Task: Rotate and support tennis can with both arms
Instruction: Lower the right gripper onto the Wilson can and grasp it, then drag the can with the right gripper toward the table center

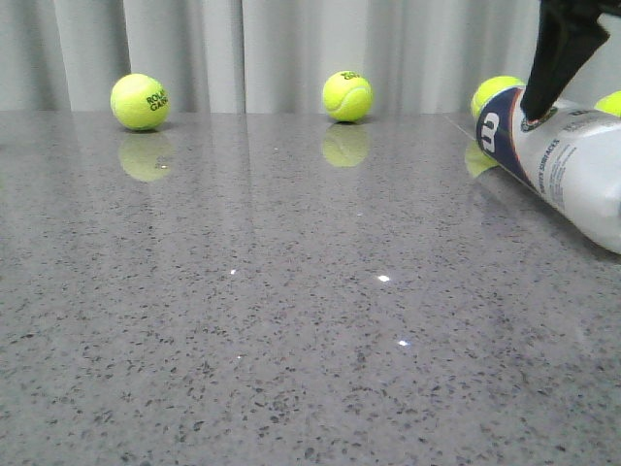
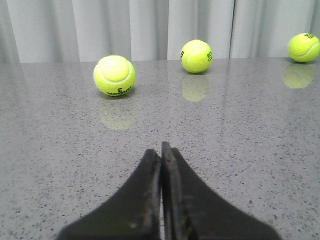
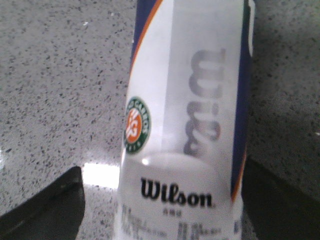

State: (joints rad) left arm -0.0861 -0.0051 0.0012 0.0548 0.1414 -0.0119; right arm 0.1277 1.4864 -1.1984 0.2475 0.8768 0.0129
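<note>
The tennis can lies on its side at the far right of the grey table, its navy end with the Wilson logo pointing left. In the right wrist view the tennis can fills the space between my right gripper's two black fingers. My right gripper is open around it, with a gap of table showing beside one finger. In the front view one black finger of the right gripper comes down onto the can's top. My left gripper is shut and empty, low over bare table, and is out of the front view.
Yellow-green tennis balls stand along the back by the grey curtain: one at the left, one in the middle, two behind the can. Three balls show ahead of the left gripper.
</note>
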